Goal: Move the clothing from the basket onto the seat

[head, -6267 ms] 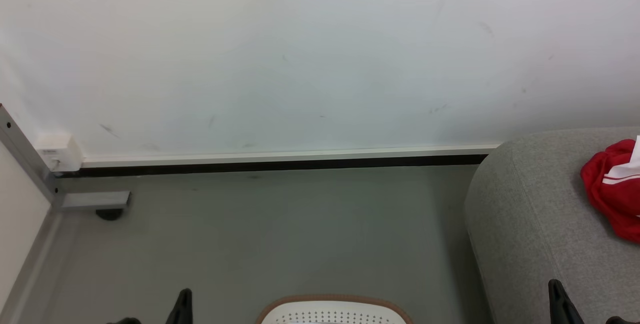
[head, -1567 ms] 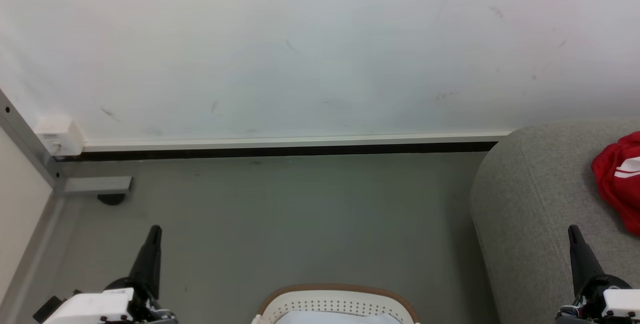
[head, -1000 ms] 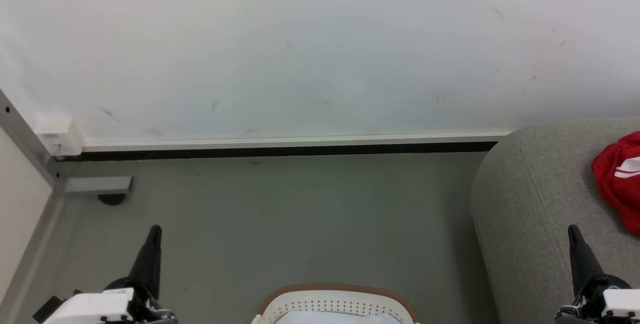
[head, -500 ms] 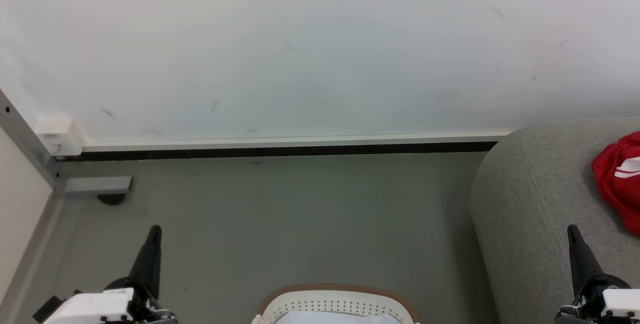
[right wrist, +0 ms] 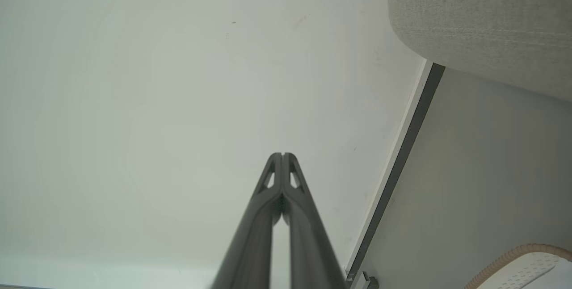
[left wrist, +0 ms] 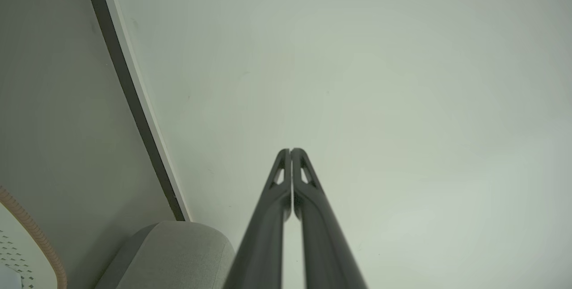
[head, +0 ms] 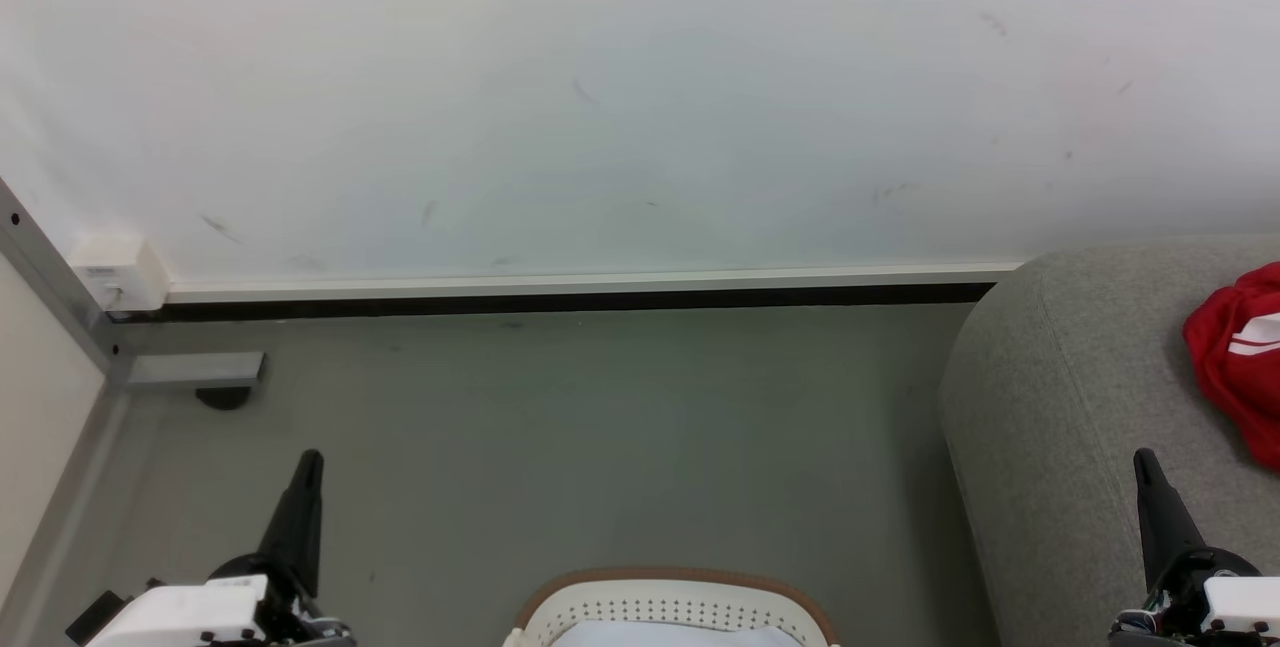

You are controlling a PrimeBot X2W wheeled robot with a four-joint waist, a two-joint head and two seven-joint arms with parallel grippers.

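Two claws rise from the bottom of the head view, one at each side. Far left, a grey metal post (head: 60,282) slants down to a flat foot (head: 190,369) on the floor (head: 600,447), with a small white box (head: 118,285) beside it at the skirting (head: 600,283). The left claw (head: 308,467) stands over bare floor, its two dark fingers pressed together to one point and gripping nothing. The left wrist view shows those fingers (left wrist: 272,226) touching along their length, aimed at the white wall (left wrist: 402,101). At bottom centre sits the basket (head: 670,578), cut off by the edge, its brown rim around perforated white plastic and a pale cloth (head: 680,635) lying inside. Right of it, with floor between, stands the seat (head: 1060,407), its rounded end towards the basket. The right claw (head: 1142,467) is over the seat's near part, likewise closed tight and empty. The clothing (head: 1235,367) lies crumpled on the seat at the far right edge, well clear of both claws.
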